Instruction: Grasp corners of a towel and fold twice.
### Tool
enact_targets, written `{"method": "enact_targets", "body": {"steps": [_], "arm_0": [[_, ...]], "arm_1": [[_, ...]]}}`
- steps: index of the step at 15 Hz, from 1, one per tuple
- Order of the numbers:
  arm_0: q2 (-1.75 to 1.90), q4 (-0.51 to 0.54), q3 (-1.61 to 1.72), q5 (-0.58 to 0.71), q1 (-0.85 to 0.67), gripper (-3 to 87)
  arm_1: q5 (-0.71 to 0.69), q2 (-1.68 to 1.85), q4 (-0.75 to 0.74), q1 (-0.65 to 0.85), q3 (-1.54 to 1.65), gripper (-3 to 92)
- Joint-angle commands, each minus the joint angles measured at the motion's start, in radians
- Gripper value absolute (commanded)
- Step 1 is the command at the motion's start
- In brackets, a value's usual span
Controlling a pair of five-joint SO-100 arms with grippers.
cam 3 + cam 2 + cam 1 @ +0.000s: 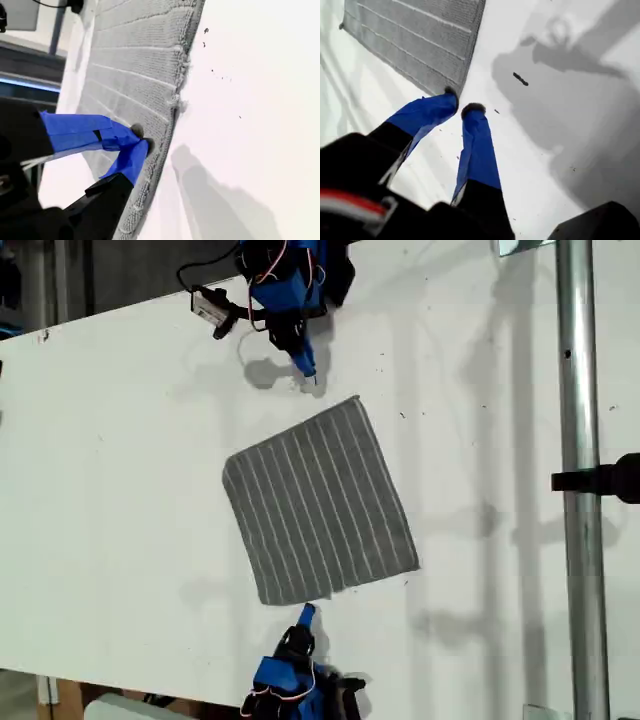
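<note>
The towel (318, 502) is laid flat on the tabletop (120, 490); my first gripper (461, 107) is slightly parted at its corner, my second gripper (141, 140) is clenched at its edge.

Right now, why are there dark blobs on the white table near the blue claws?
Shadows: in the exterior view, grey patches on the white table beside each arm; in the first wrist view, a big soft shadow near my first gripper; the striped grey towel looks sharp.

Towel (420, 40) cut off by wrist views' edges.
</note>
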Motion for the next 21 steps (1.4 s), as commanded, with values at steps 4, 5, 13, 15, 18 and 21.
{"method": "enact_targets", "body": {"steps": [4,5,13,15,18,21], "arm_0": [[0.003,-0.003,0.002,0.008,-0.009,-2.0],[0.003,-0.003,0.002,0.008,-0.009,-2.0],[0.005,-0.003,0.003,0.009,-0.049,-2.0],[0.005,-0.003,0.003,0.009,-0.049,-2.0],[0.005,-0.003,0.003,0.009,-0.049,-2.0],[0.005,-0.002,0.003,-0.373,-0.058,-1.9]], "arm_1": [[-0.008,-0.003,0.006,0.008,-0.008,7.9],[-0.008,-0.003,0.006,0.008,-0.008,7.9],[-0.008,-0.003,0.006,0.044,-0.008,7.9],[-0.008,-0.003,0.006,0.055,-0.008,7.9],[-0.008,-0.003,-0.003,0.035,-0.009,5.5],[-0.008,-0.003,-0.038,0.018,-0.009,-0.2]]}}
